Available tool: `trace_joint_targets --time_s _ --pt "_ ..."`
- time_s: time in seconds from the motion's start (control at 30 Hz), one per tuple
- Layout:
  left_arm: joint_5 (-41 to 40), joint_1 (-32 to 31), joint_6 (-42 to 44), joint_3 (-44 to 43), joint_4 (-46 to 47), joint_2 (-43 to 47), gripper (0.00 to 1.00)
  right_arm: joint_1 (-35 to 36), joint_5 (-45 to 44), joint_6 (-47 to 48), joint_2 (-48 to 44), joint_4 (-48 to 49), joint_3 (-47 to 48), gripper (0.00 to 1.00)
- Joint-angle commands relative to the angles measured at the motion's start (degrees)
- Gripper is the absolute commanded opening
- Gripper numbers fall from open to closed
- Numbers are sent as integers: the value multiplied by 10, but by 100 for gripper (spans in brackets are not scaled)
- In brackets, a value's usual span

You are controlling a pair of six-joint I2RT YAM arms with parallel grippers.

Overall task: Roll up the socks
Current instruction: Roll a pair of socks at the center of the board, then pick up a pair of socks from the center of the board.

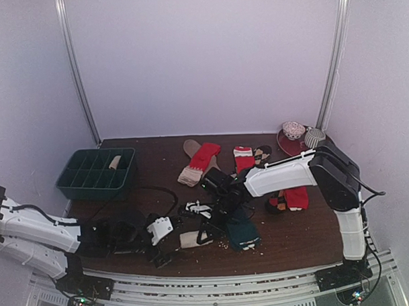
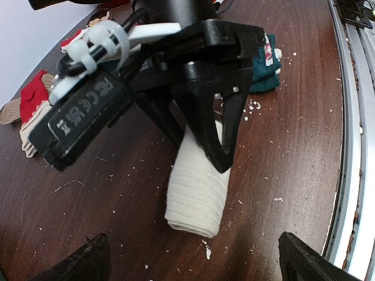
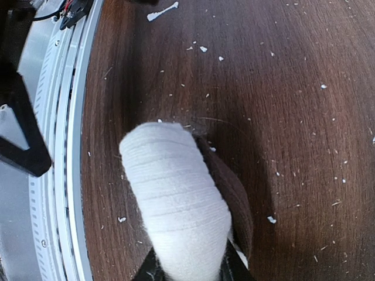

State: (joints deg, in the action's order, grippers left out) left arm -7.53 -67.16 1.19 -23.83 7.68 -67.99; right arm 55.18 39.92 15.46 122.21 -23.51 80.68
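Right claw (image 2: 199, 153) is pinching one end of the cream sock (image 2: 196, 193). The sock is a loose roll lying on the counter (image 2: 117, 193), near the front rail, with its free end facing the left claw (image 2: 199, 263). Left claw is spread wide, low over the counter just short of that end, touching nothing.

Right wrist view: the roll sits between the fingers (image 3: 153, 272). A brown fabric edge (image 3: 237, 199) lies against its side; can't tell if that's a separate sock.

Dark teal sock (image 1: 242, 233) lies flat just right of the cream one. Two red socks (image 1: 204, 156) lie further back mid-counter, and another red sock (image 1: 297, 198) is beside the right arm.

Green tray (image 1: 67, 178) is back left, with a cream bundle (image 1: 115, 161) in a compartment toward its right end. Two bowls (image 1: 294, 130) are in the back right corner. White lint specks are scattered on the wood.
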Motion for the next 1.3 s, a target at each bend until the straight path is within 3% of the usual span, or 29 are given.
trace_joint_targets --time_s 0.0,0.23,0.47,0.83,1.13,1.27 --pt "24 5 20 40 168 14 98 12 -76 4 87 -139 -52 22" --pt "43 5 86 -21 161 -73 98 11 -91 0 102 -150 -41 22" --pt "65 11 98 -49 139 -158 90 9 -90 -2 97 -142 -44 22" --pt "20 13 94 -44 168 -209 84 7 -89 1 99 -138 -47 22" --pt "-25 13 101 -49 206 -244 69 7 -88 0 102 -134 -47 22" --pt "-32 13 110 -50 199 -237 69 6 -88 2 105 -137 -46 22"
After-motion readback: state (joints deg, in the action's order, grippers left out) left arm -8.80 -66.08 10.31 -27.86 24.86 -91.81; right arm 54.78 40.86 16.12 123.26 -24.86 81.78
